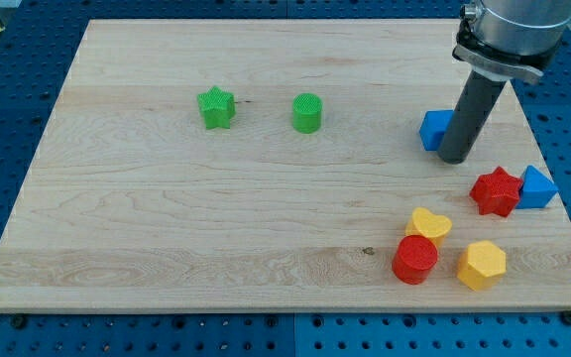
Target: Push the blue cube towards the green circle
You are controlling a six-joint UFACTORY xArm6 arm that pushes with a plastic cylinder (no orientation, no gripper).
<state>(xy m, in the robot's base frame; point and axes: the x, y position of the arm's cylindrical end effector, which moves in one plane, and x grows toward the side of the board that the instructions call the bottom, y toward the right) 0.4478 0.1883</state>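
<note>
Wooden board [167,228] on a blue perforated table [8,89], carrying every block loose on its surface, nothing boxed or stacked. Far left: green star [216,107]. Just right of it, well apart from the rest: green circle [307,113], upright. Near edge, right of centre: red cylinder [414,259] touching the yellow heart [429,225] behind it, with a yellow hexagon [482,265] close on the right. Farther back on the right: blue cube [434,129], partly hidden behind the dark rod, well apart from the green circle and to its right. My tip [454,159] resting on the board at the cube's right near corner, touching or nearly touching; cannot tell which. No jaws on this tool, just a plain rod holding nothing. Right edge: red star [495,191] touching a blue triangular block [537,187] on its right side.
</note>
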